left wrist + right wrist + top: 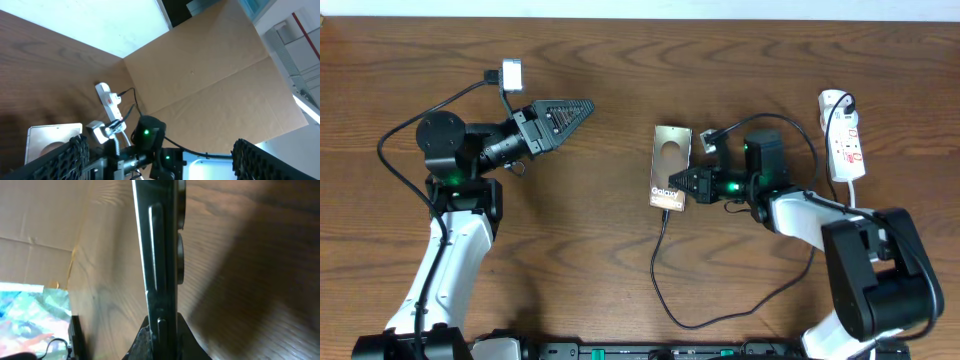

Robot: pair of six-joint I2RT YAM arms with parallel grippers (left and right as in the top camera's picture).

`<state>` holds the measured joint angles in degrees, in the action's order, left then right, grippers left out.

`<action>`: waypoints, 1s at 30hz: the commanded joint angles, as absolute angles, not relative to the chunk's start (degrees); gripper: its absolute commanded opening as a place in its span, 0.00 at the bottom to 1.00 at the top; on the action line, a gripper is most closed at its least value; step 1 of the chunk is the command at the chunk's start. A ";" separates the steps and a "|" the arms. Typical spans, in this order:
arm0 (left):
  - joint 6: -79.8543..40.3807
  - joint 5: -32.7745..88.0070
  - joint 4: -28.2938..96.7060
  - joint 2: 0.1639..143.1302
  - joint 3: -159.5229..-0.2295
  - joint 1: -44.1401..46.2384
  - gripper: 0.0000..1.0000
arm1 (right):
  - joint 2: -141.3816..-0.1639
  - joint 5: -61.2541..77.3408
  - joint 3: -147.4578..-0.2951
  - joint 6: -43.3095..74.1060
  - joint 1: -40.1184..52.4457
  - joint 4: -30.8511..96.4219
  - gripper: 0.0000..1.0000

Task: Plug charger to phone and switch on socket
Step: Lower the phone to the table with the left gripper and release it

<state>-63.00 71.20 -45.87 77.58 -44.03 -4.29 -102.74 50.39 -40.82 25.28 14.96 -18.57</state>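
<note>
The phone (670, 163) lies flat at mid-table, brownish screen up, with a dark oval and white lettering. My right gripper (684, 186) is shut on the phone's right edge near its lower end. In the right wrist view that dark edge (159, 255) runs straight up from between the gripper (161, 326). The charger (658, 268) is a thin black cable. It meets the phone's lower edge and loops toward the front. The white socket (846, 140) lies at the far right. My left gripper (582, 106) hovers open and empty, left of the phone.
In the left wrist view, between wide-apart fingers (64, 159), I see the phone (50, 137), the socket (107, 96) and the right arm (147, 137). A cardboard wall (210, 65) stands at the table's right side. The socket's thick white cord (855, 190) runs toward the front.
</note>
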 commanded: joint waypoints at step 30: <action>-62.59 70.94 -46.15 77.47 -44.69 -4.49 0.93 | -106.52 32.45 -41.63 27.79 14.72 -16.47 0.08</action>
<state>-63.00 71.18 -45.87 77.58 -44.03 -4.29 -106.04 41.87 -41.71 29.95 14.96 -17.37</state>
